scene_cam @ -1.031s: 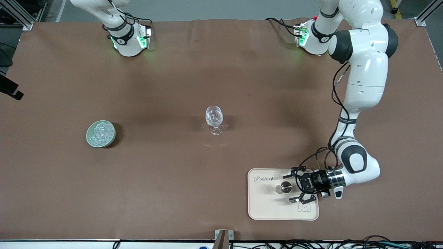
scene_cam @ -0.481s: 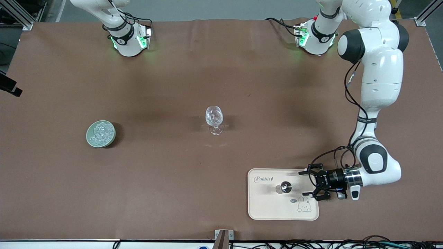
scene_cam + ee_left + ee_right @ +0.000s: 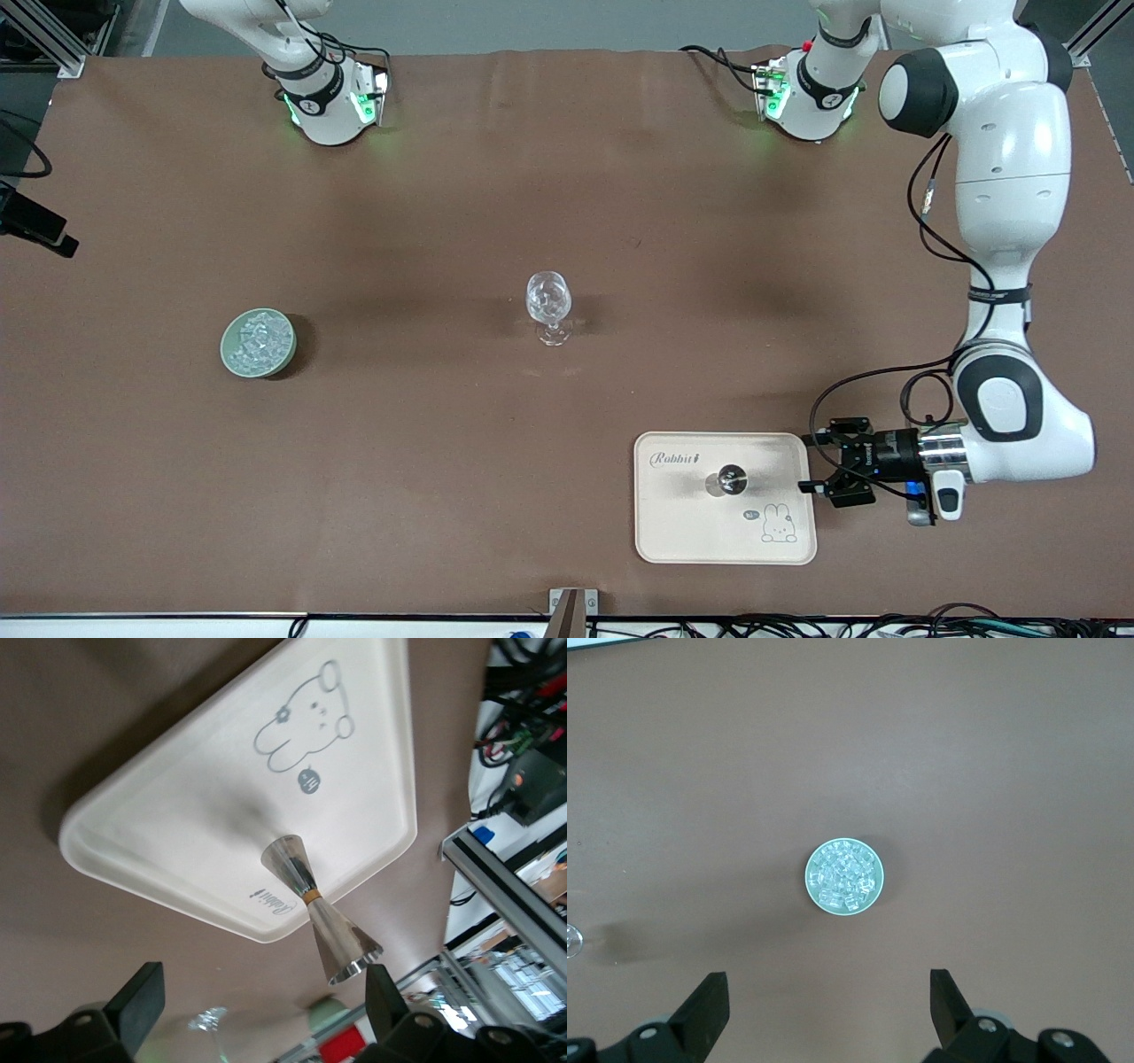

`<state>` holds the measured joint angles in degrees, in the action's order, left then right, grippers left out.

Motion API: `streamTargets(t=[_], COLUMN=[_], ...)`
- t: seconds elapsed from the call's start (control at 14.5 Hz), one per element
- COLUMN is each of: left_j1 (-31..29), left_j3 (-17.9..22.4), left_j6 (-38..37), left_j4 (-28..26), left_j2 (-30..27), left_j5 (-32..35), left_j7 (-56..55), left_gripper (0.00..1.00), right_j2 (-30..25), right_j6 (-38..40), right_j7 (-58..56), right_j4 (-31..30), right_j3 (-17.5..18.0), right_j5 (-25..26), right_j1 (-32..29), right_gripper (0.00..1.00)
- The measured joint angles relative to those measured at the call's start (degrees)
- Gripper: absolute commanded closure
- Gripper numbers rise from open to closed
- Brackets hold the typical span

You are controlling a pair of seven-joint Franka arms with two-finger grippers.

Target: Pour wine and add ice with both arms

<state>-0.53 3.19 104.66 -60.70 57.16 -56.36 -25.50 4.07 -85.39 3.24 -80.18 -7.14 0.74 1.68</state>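
I'm moving mainly my left arm here. My left gripper point(image 3: 819, 462) is low just beside the cream tray point(image 3: 673, 532), at the tray's edge toward the left arm's end of the table, fingers point(image 3: 135, 1007) spread wide and holding nothing. It points along the table at the little steel measuring cup point(image 3: 728, 479), the hourglass-shaped one, which stands upright on the tray roughly at its middle, with the bunny drawing point(image 3: 779, 525) at about four o'clock from it in the front view. Cup and gripper are apart, with a strip of bare tray between them.

My right gripper point(image 3: 824, 1010) is high up, at the left edge of the front view, looking straight down; its fingers point(image 3: 707, 1005) are spread wide too, empty. Below it sits the pale green bowl point(image 3: 258, 343) with the ice point(image 3: 260, 340), small clear chunks heaped inside, filling it.

The wine glass point(image 3: 548, 306) stands upright near the middle of the brown table point(image 3: 425, 195), empty as far as I can see. From the glass, the bowl lies at about nine o'clock in the front view, well apart, and the tray at about five o'clock, nearer the front camera.
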Motion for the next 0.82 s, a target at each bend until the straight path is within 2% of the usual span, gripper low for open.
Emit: streamTargets(t=[0.07,0.14,0.21,0.27,0.62,0.82], left_j1=[-0.3,-0.4,-0.4,-0.4,-1.0,-0.4], left_j3=[0.0,0.0,-0.1,-0.1,-0.1,-0.6], left_j6=[-0.5,-1.9,-3.7,-5.4,-9.5,-11.6], left_j4=[0.1,0.2,0.2,0.3,0.3,0.2], left_j2=[-1.2,-2.6,-4.3,-6.0,-15.0,-21.3], left_j5=[2.7,5.9,9.4,12.8,29.1,37.0], left_j7=[1.6,2.5,3.2,4.3,17.8,22.2], left_gripper=[0.09,0.08,0.01,0.0,0.0,0.0], right_j2=[0.0,0.0,-0.1,-0.1,-0.2,-0.3], right_j6=[-0.1,-0.2,-0.2,-0.2,0.0,0.3], right_j7=[-0.2,-0.3,-0.4,-0.5,-0.5,-0.6], right_j4=[-0.2,-0.2,-0.3,-0.3,-0.4,-0.5], right_j3=[0.0,0.0,0.0,0.0,0.0,0.1], right_j5=[0.1,0.1,0.2,0.2,0.2,0.2], right_j1=[0.0,0.0,0.0,0.0,0.0,0.1], right_gripper=[0.0,0.0,0.0,0.0,0.0,0.0])
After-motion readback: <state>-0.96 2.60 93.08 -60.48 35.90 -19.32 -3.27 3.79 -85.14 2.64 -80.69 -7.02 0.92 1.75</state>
